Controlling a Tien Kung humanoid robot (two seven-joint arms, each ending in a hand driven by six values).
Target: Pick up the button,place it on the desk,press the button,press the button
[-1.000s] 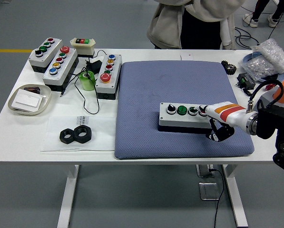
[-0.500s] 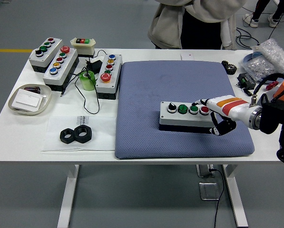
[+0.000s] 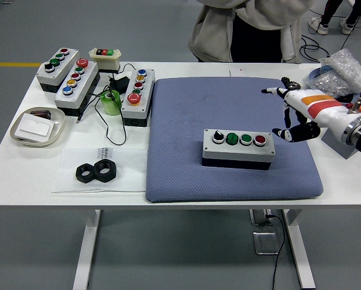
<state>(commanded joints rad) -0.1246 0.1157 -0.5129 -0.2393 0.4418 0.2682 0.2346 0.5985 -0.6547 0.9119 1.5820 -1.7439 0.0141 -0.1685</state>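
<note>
The right hand (image 3: pixel 292 112) hovers spread near the pad's (image 3: pixel 186 163) right edge; to press well, lower one fingertip squarely onto the box's (image 3: pixel 238 148) red button (image 3: pixel 260 140).

I see three spare button boxes (image 3: pixel 77 75) clustered at the tabletop's (image 3: pixel 23 175) far-left corner, a green cup (image 3: pixel 111 103) just beside them. A shallow tray (image 3: pixel 37 126) sits at the left edge. Two black nuts (image 3: pixel 97 171) lie near the front edge. A plastic bag (image 3: pixel 341 70) fills the far-right corner. A person (image 3: pixel 248 29) stands behind the far edge.
</note>
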